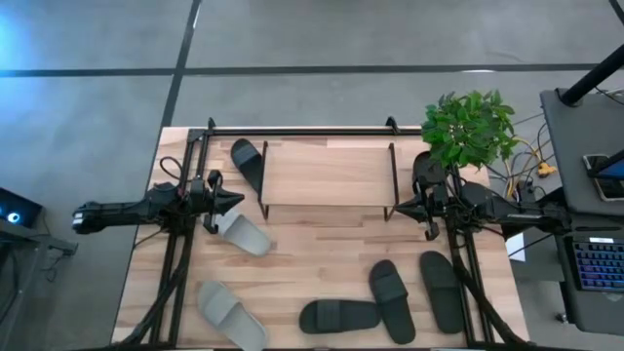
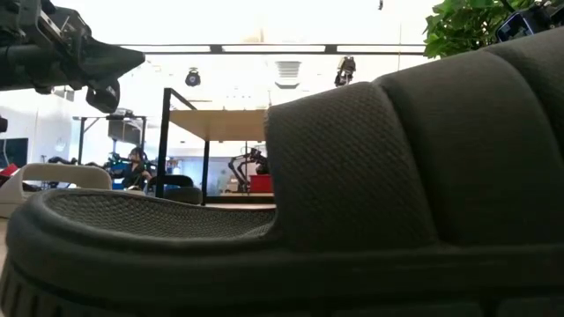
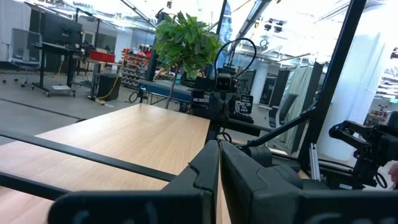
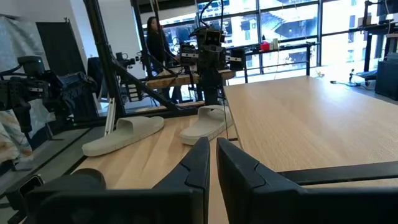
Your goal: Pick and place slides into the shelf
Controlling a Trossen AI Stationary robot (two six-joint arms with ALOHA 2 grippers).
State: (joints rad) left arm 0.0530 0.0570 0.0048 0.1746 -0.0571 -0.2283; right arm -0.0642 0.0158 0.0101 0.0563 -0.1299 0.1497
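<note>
Clearly start pose: left gripper (image 1: 237,201) and right gripper (image 1: 392,208) flank shelf (image 1: 327,174), jaws together, empty. Seven slides loose on worktop (image 1: 322,258); dark slide (image 1: 250,164) nearest shelf, none shelved.

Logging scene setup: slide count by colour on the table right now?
Dark slides: 5 —
Light grey slides: 2 —
Total: 7

A leafy green potted plant (image 1: 470,127) stands near a laptop (image 1: 597,261).
</note>
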